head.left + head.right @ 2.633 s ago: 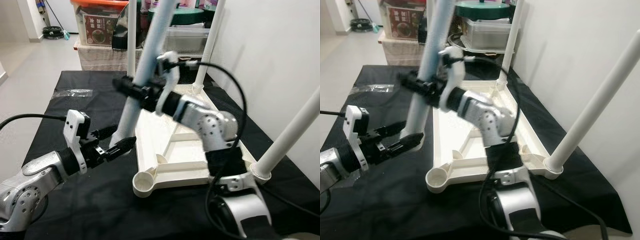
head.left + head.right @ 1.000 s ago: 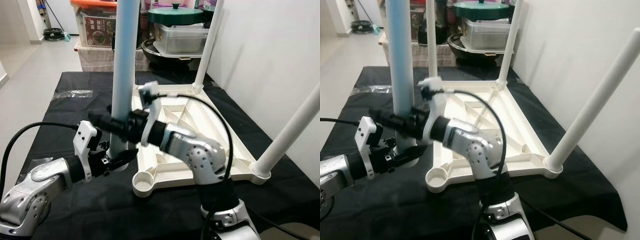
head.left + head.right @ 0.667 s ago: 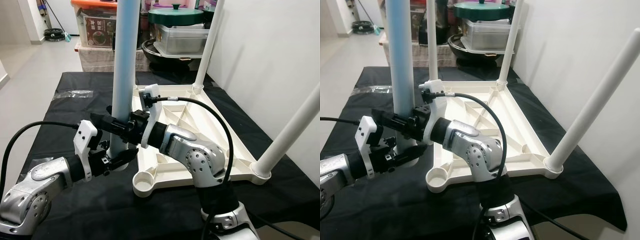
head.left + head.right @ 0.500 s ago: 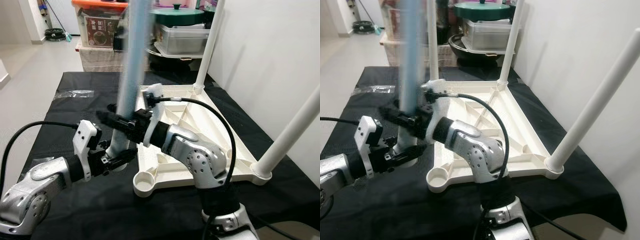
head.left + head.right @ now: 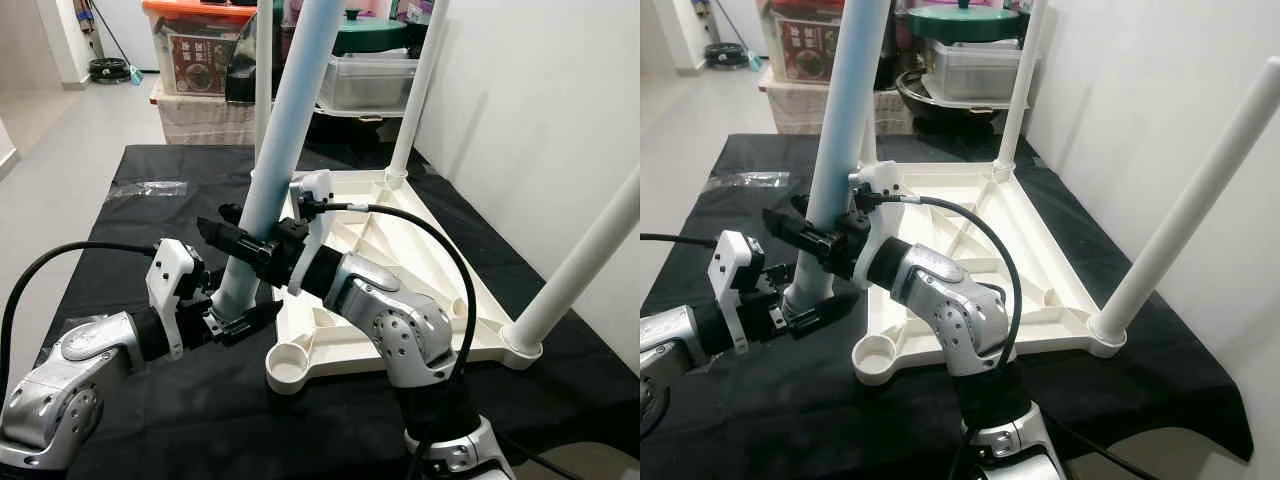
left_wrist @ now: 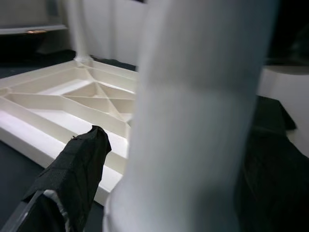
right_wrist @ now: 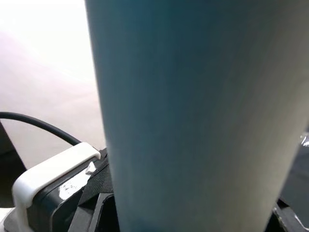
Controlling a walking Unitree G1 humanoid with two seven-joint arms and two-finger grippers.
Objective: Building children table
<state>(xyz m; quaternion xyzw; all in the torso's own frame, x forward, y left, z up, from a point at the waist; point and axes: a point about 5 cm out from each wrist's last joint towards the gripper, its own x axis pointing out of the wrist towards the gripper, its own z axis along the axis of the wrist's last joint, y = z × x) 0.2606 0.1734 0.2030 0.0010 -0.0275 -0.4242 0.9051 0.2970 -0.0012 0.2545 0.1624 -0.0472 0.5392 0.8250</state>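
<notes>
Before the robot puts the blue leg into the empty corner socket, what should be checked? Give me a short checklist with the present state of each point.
1. Right pincer shut on the blue leg: ok, it clamps the leg low on the shaft.
2. Left pincer holding the leg's foot: ok, its fingers sit on either side of the bottom end.
3. Leg upright: not ok, it leans with its top toward the wall.
4. Foot over the empty socket: not ok, the foot is to the left of it, above the black cloth.
5. Socket free of objects: ok, it looks empty.
6. Tabletop lying flat, three white legs fitted: ok.
</notes>
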